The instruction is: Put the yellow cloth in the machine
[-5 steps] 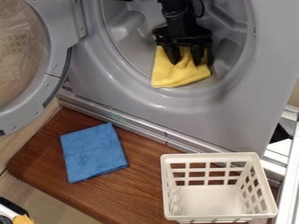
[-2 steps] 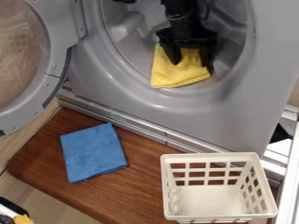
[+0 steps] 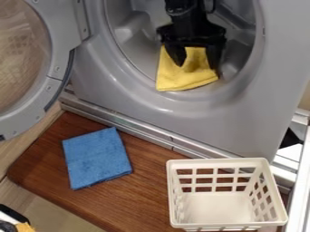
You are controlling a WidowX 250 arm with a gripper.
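"Looking through my fixed camera, I have the claw [image 3: 196,67] hanging inside the round mouth of the machine [image 3: 200,120], right over the yellow cloth [image 3: 181,80]."

"Are you pinching it?"

"My two fingers are spread wide apart, one toward the left of the view and one toward the right, tips down at the cloth. Its upper part shows in the gap between them, and whether either tip touches it, I can't tell."

"So where does the cloth sit?"

"Inside the opening, its lower edge close to the front lip, with a few soft folds up near my fingers. My black arm [image 3: 180,7] comes down to it from the top edge of the view."

"And the door?"

"Swung open on the left, its grey ring [image 3: 55,70] around a see-through middle. Below the machine I've got a brown wooden desk [image 3: 136,197]. A blue cloth [image 3: 97,158] lies flat on it, left of the white basket [image 3: 221,161]."

"Anything inside the machine near you?"

"Moulded grey ridges, and the cloth under my claw. The basket stands upright down at the lower right, well apart from me"
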